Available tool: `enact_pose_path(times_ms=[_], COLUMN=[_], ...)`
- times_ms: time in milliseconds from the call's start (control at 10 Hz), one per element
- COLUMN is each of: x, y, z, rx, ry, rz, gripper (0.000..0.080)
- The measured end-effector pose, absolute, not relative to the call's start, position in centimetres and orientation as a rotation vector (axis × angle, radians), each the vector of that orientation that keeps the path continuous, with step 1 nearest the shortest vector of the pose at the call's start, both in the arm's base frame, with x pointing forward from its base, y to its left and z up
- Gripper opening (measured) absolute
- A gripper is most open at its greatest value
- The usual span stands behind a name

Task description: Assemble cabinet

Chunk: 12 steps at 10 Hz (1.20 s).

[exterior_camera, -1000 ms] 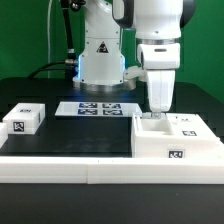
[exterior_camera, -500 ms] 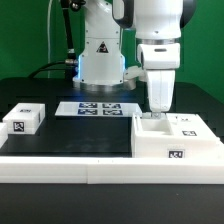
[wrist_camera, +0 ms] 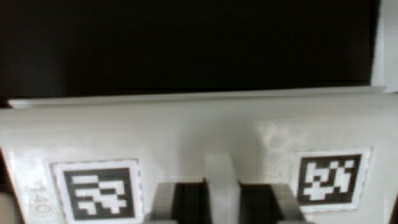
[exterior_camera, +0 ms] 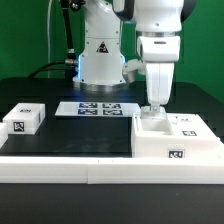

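Observation:
The cabinet [exterior_camera: 176,140], a blocky white box with square tags, sits at the exterior view's right. A small white tagged block [exterior_camera: 22,120] lies at the exterior view's left. My gripper [exterior_camera: 153,106] points straight down, its tips at the cabinet's far-left top edge. In the wrist view a white surface [wrist_camera: 196,140] fills the lower half of the frame, with one tag on each side of my gripper [wrist_camera: 224,204]. The two dark fingers [wrist_camera: 185,204] stand close together with a narrow white strip between them. They pinch it.
The marker board [exterior_camera: 95,108] lies flat in front of the robot base. A long white rail [exterior_camera: 100,168] runs along the front edge of the black mat [exterior_camera: 80,135].
My gripper has risen a little. The cabinet and the small block have not moved.

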<state>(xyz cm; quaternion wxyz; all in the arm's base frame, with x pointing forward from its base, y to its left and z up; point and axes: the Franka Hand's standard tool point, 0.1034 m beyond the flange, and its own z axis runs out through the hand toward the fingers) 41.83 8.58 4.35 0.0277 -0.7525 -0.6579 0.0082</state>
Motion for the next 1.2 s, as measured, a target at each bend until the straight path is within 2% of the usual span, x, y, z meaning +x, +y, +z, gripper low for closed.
enact_pose_path(times_ms=[500, 1200], x=[42.8, 44.5], y=[7.3, 6.6], z=[5.9, 6.6], rx=[-2.350, -2.381], ry=[-2.012, -2.000], rz=[0.066, 0.034], gripper=[0.0068, 0.0068])
